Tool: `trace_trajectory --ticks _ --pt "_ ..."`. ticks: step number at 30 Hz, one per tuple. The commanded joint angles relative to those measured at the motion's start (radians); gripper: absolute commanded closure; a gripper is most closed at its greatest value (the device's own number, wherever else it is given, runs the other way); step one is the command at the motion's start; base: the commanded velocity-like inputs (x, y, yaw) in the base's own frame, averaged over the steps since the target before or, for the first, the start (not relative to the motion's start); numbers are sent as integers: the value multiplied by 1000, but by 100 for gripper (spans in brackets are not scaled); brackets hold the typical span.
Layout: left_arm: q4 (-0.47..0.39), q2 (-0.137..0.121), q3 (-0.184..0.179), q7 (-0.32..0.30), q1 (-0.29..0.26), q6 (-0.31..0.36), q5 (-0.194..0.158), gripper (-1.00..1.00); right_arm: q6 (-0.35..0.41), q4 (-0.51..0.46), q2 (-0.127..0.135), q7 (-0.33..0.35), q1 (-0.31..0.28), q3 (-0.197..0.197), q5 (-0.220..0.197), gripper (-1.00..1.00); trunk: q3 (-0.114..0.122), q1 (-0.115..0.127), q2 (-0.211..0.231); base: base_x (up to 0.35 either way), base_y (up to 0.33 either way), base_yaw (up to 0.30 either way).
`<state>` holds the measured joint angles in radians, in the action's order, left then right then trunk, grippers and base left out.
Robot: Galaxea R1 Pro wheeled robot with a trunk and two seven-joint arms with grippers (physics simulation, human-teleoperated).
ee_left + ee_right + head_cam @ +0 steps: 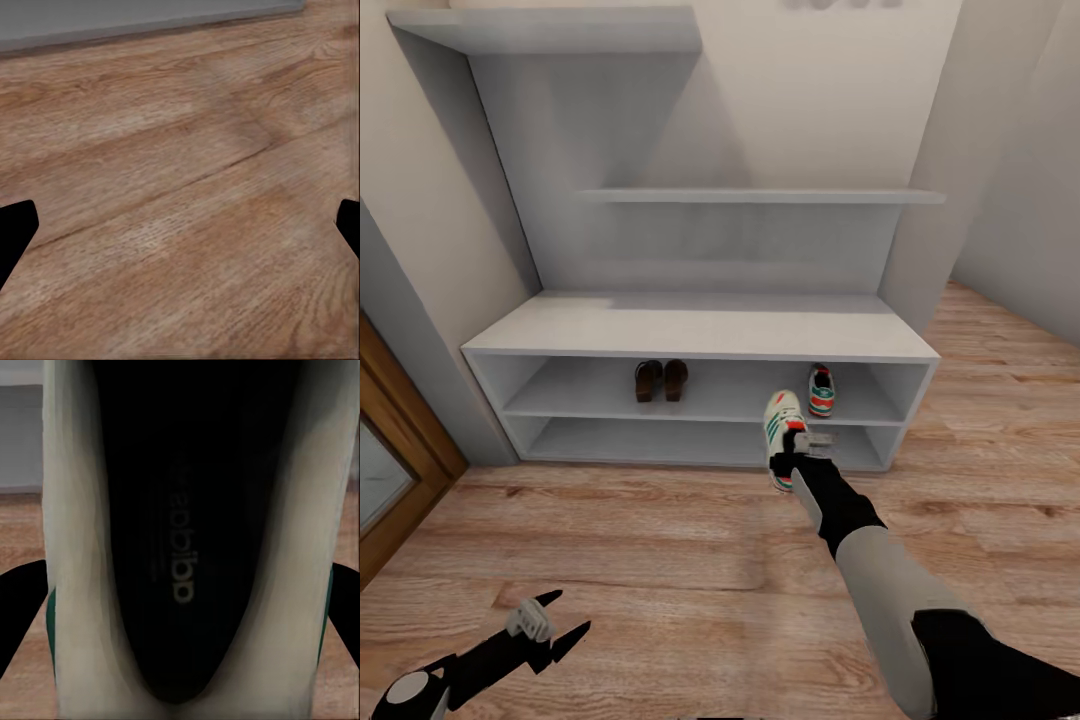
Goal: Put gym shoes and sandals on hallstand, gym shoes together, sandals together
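Observation:
The pale grey hallstand [700, 330] stands against the wall ahead. Both brown sandals [661, 380] lie side by side on its upper shoe tier, left of centre. One cream gym shoe [821, 390] with green stripes sits at the right end of the same tier. My right gripper [796, 445] is shut on the second gym shoe [781, 420], holding it in the air just in front of the rack, near the first shoe. The right wrist view looks into this shoe's dark insole [180, 547]. My left gripper [560, 620] hangs open low over the corridor floor [180, 150].
A brown wooden door frame [400, 440] stands at the left, beside the rack. Two stepped upper shelves [760, 196] rise above the bench top. Wood-plank floor [660, 540] stretches between me and the rack and runs past its right end.

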<state>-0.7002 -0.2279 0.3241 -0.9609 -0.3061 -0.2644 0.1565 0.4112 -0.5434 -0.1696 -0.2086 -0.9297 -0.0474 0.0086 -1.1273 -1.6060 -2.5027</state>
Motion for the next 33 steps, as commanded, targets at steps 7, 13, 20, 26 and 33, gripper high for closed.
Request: trace_trajectory --ticks 7,13,20,26,33 --pt "0 1 -26 -3 -1 -5 18 -100 0 39 0 -38 -21 -7 0 100 -1 0 0 96 0 0" --pt "1 1 -26 -2 -1 -5 18 -100 0 75 2 -38 -21 -8 0 100 -1 0 0 198 0 0" --pt "0 1 -28 -2 -1 -5 20 -100 -1 86 4 -40 -21 -7 1 100 -1 0 0 32 0 0" --pt "-1 1 -30 -2 -1 -5 19 -100 -2 87 6 -40 -19 -7 2 100 -1 0 0 4 0 0" --pt "-1 1 -31 -2 -1 -5 20 -100 -2 85 22 -40 -18 -8 1 100 -17 -2 -1 0 0 0"
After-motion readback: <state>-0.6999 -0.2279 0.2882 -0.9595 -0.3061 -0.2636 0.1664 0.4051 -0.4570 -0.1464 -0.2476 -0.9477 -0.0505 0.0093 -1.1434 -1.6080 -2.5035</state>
